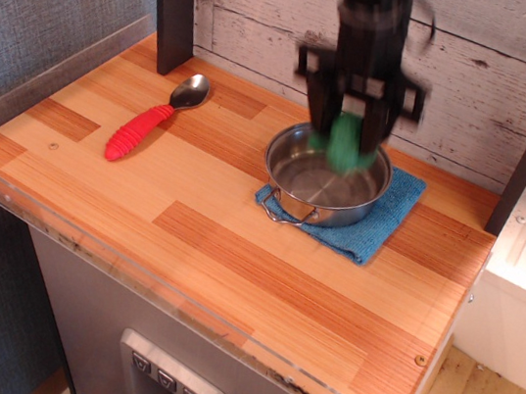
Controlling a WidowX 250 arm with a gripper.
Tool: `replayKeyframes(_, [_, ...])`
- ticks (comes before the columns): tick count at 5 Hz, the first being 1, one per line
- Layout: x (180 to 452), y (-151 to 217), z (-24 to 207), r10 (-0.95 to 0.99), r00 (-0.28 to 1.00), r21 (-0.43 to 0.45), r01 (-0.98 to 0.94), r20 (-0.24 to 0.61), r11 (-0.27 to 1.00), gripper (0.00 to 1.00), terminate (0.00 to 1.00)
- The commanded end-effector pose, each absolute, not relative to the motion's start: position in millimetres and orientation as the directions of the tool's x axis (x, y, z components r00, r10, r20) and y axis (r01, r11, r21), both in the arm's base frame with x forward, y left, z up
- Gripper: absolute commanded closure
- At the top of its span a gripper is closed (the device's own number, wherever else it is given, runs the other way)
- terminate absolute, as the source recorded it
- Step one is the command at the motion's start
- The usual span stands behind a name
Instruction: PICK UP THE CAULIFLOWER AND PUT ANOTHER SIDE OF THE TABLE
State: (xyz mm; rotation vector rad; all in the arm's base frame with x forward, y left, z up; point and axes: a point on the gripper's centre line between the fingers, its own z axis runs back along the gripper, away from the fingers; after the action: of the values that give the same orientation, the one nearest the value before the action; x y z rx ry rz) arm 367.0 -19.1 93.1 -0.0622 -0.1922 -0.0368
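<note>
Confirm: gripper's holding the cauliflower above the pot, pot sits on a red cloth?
Not quite. In the observation.image view the cloth under the pot is blue, not red. The rest holds: the gripper has the cauliflower lifted above the pot.

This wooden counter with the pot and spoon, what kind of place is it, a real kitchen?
Probably a mock toy kitchen set up for robot practice, not a real one. A wooden table with a clear plastic rim holds a metal pot and a red-handled spoon, and the gripper lifts a plastic cauliflower.
</note>
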Motion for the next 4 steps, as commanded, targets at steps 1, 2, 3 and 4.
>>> replayKeyframes(1, [316, 26, 134, 0.005, 0.964, -0.023, 0.002, 0.265, 1.000, 1.00, 0.00])
replayKeyframes(2, [279, 57, 113, 0.023, 0.979, 0.012, -0.026, 0.204, 1.000, 1.00, 0.00])
replayKeyframes(3, [254, 77, 90, 0.027, 0.987, 0.059, -0.036, 0.160, 0.998, 1.00, 0.00])
replayKeyframes(4, [250, 87, 73, 0.034, 0.987, 0.033, -0.040, 0.159, 0.999, 1.00, 0.00])
